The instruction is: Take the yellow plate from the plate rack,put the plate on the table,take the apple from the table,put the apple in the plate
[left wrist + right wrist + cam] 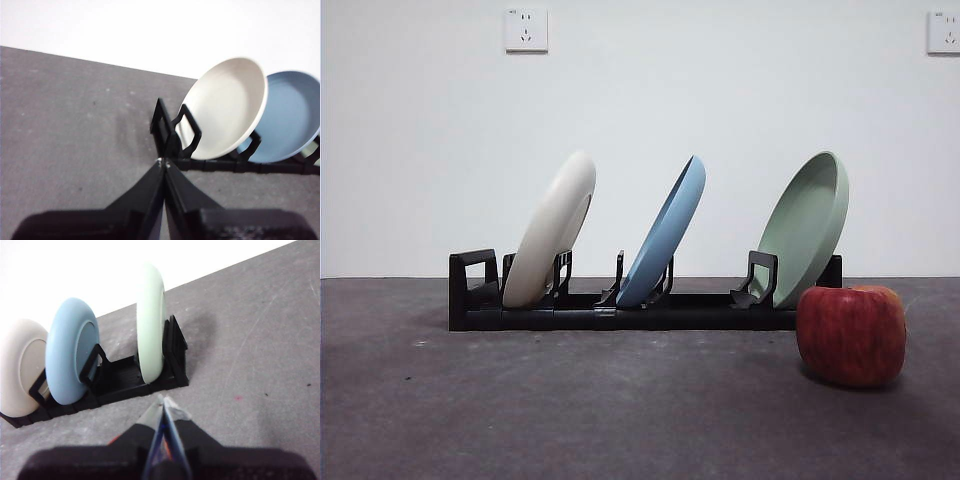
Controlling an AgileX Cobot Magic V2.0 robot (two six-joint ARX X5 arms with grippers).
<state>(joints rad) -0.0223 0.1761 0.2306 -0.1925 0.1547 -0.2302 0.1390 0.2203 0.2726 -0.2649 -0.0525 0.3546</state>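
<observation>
A: Where's the yellow plate [552,228]?

B: Leaning in the leftmost slot of the plate rack [620,308], next to the blue plate [665,235]; the apple [851,334] sits nearer on the counter [570,410], at the right.

A: And the grippers?

B: Left gripper [163,165] and right gripper [164,401] both have jaws pressed together, holding nothing (neither shows in the front view).

A: So?

B: I'd open the left jaws, pinch the plate's upper rim, and lift along its tilt, clear of the prongs.
</observation>
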